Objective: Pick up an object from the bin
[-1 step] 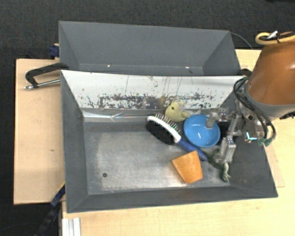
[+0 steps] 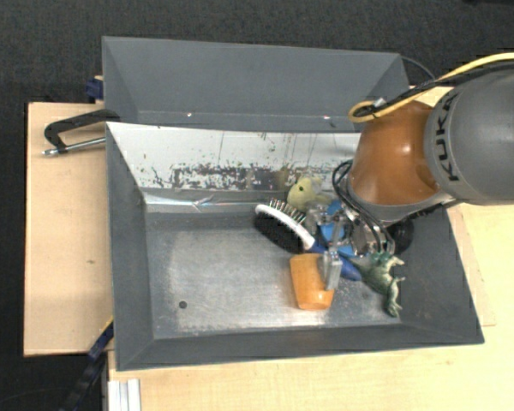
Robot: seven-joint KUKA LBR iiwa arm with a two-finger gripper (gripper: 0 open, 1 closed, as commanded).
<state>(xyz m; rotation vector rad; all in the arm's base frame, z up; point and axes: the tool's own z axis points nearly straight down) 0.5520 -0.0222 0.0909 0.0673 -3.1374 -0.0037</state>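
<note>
Grey bin [image 2: 214, 272], gripper [image 2: 332, 271] beside front-to-back orange block [image 2: 307, 285]

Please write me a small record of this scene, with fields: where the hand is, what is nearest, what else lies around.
hand place: the hand, low in the right part of the bin
nearest thing: orange block, on the floor, directly at the hand's lower left
around it: white brush with black bristles, blue pieces, green toy animal
further back: small pale yellow thing near the back wall

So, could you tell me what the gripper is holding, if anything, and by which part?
Cannot be told: the gripper sits at the right edge of the orange block.
</note>
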